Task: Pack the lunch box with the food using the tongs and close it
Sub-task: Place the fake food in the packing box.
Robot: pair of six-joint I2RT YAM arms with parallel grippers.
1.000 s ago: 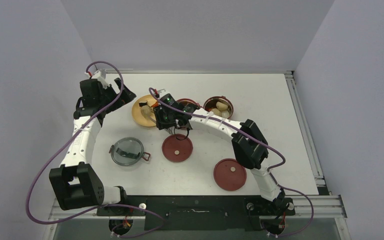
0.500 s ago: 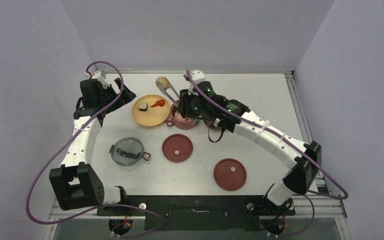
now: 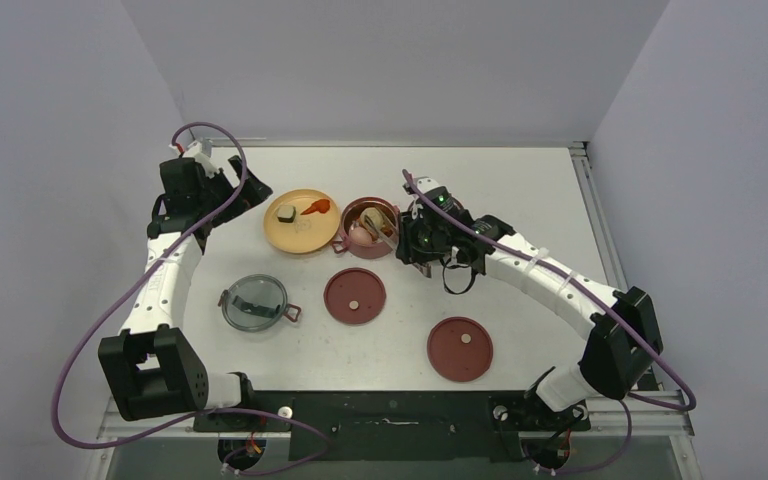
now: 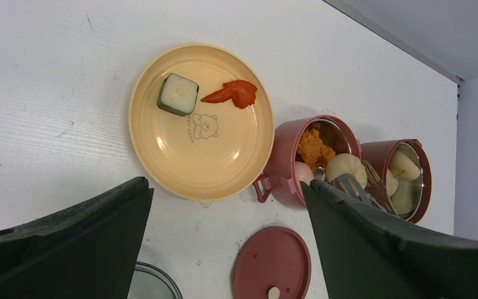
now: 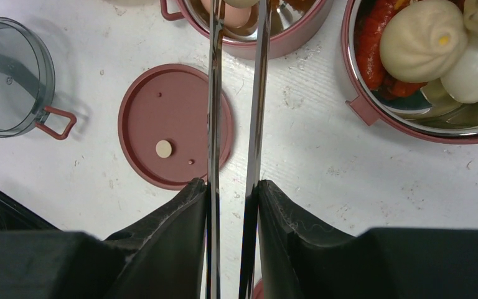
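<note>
A: Right wrist view: right gripper (image 5: 231,193), jaws narrow, clamped on the tongs (image 5: 214,124). Tong tips sit at a pale piece (image 4: 343,168) inside the maroon container (image 4: 284,156) just beside the plate (image 4: 180,168).

B: Which step?

A: Prob. dropping it in. Next: loosen grip, then close on the tongs again. Left gripper (image 3: 245,190): jaws wide, holding nothing.
</note>
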